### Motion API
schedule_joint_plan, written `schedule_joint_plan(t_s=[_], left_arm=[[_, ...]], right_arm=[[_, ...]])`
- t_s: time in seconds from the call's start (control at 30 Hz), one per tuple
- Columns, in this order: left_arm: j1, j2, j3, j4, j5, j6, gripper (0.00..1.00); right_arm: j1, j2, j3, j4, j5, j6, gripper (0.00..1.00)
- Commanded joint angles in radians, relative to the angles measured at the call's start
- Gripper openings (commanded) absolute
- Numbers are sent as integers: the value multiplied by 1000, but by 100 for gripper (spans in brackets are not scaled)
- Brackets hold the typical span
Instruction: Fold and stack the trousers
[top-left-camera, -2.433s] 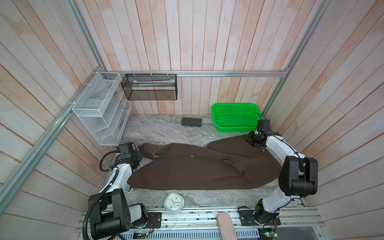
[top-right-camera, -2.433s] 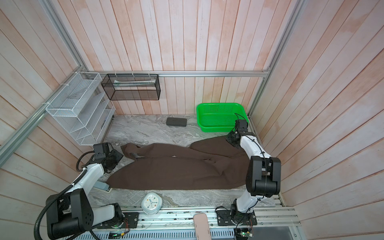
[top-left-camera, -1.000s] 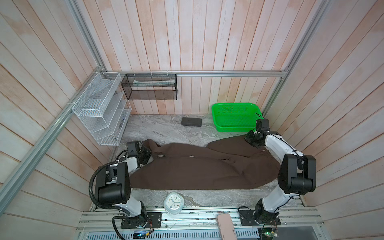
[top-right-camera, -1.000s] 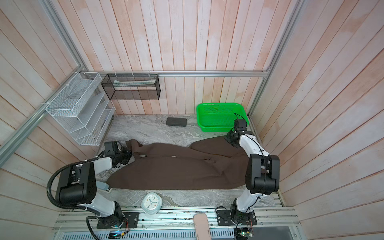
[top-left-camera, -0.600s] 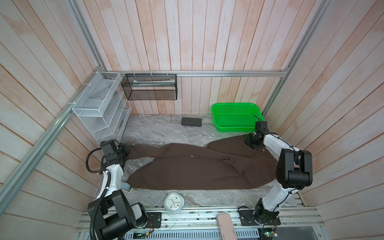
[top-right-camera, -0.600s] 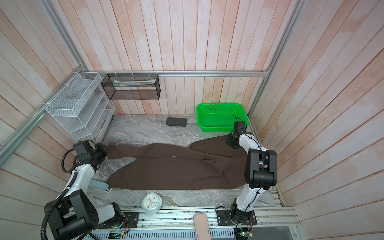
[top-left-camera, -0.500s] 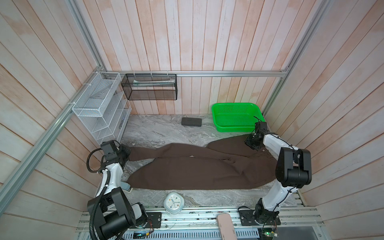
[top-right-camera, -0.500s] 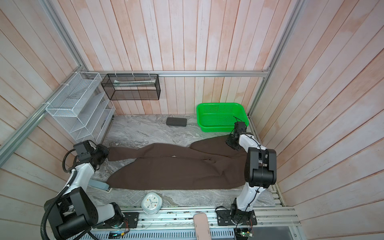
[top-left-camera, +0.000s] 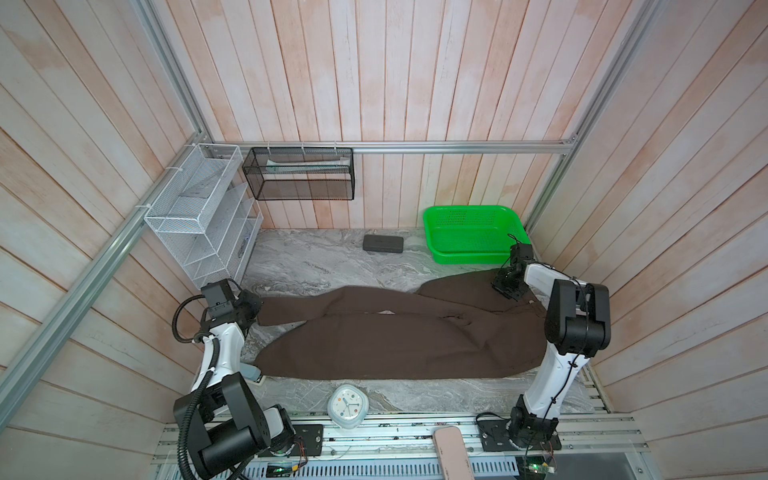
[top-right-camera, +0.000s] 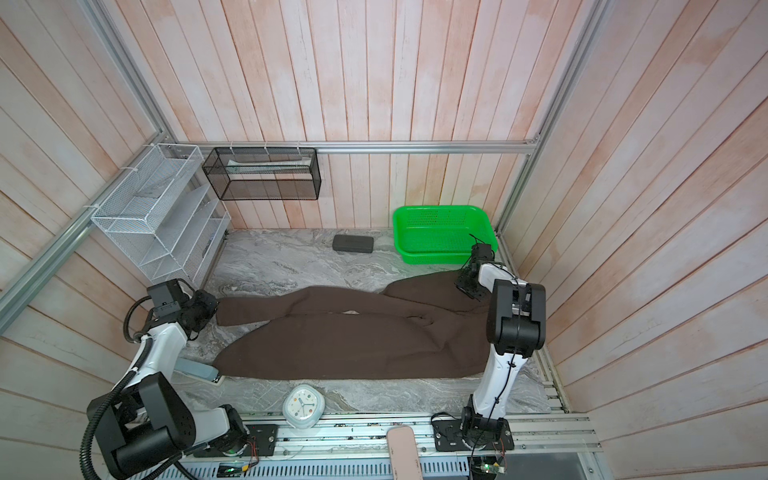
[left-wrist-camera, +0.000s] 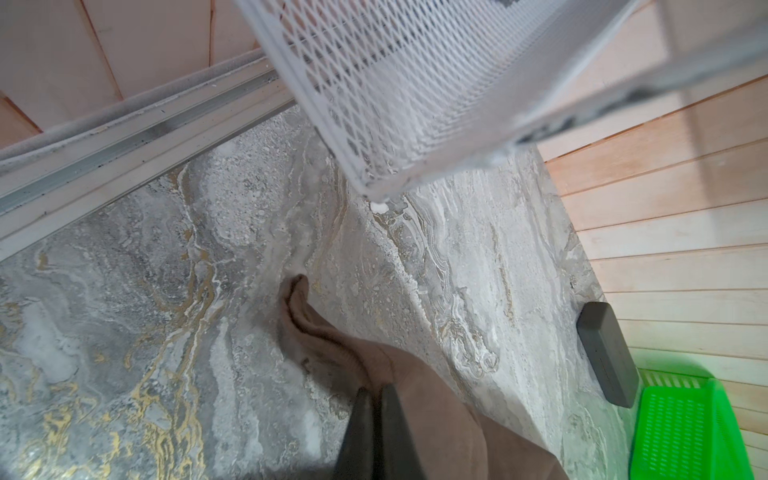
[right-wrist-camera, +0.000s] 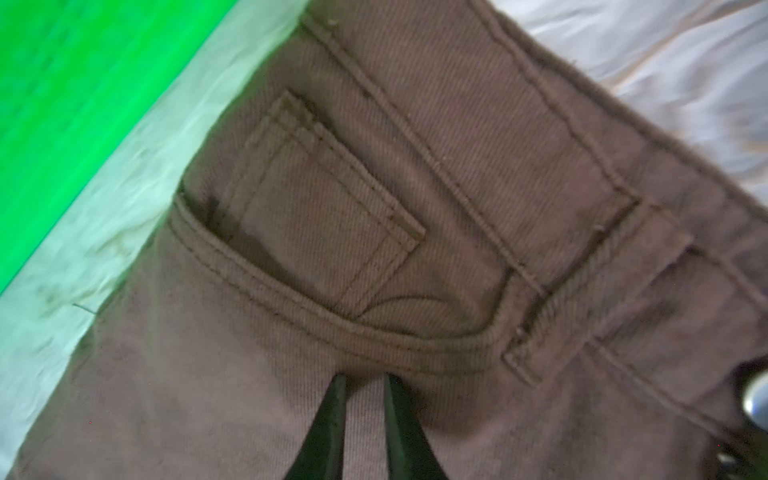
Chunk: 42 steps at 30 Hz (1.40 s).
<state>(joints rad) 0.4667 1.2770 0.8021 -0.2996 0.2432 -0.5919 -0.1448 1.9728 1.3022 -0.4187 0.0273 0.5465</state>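
Where the grey marbled worktop (top-left-camera: 316, 266) fills the floor of the booth, we see the brown trousers (top-left-camera: 395, 340) spread flat across most of its width in both top views. Their waist lies at the right, just in front of the green basket, and both legs run out to the left. The farther leg is drawn out straight toward the left arm. The nearer, wider leg lies along the front edge.

At the back left corner stands a white wire rack (top-left-camera: 199, 216), with a black mesh basket (top-left-camera: 299, 174) hung on the wall beside it. The green basket (top-left-camera: 473, 259) sits in the back right corner. A white clock (top-left-camera: 348, 405) lies at the front edge, just beside the nearer leg. A small dark grey case (top-left-camera: 382, 243) rests near the back wall, left of the green basket.

We see the left fingers (left-wrist-camera: 388, 411) pressed together, pinching the hem end of the farther leg. The right fingers (right-wrist-camera: 332, 419) stand nearly together on the waist, just below the front pocket, not yet gripping the trousers' cloth.
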Motion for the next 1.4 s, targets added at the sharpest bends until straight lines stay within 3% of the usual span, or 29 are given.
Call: schedule_joint_plan(t_s=[0.0, 0.2, 0.37, 0.57, 0.93, 1.13, 1.23, 1.37], left_arm=[[7, 28, 47, 17, 8, 22, 0], [-37, 115, 105, 22, 54, 48, 0], [-118, 188, 152, 19, 64, 69, 0], [-180, 216, 209, -12, 53, 90, 0], [-176, 179, 220, -208, -85, 141, 0], [-162, 169, 204, -236, -76, 157, 0], [-160, 174, 201, -244, -51, 156, 11], [-160, 158, 210, -270, -55, 159, 45]], right_arm=[[-98, 3, -69, -32, 149, 5, 21], [-188, -53, -153, 6, 102, 18, 21], [-161, -113, -148, -1, -25, 18, 24], [-87, -175, -63, -80, -41, 13, 37], [-2, -75, 68, -118, -68, 15, 39], [20, 25, 116, -97, -106, 23, 32], [22, 73, 121, -92, -103, 20, 29], [7, 88, 86, -90, -35, 13, 29]])
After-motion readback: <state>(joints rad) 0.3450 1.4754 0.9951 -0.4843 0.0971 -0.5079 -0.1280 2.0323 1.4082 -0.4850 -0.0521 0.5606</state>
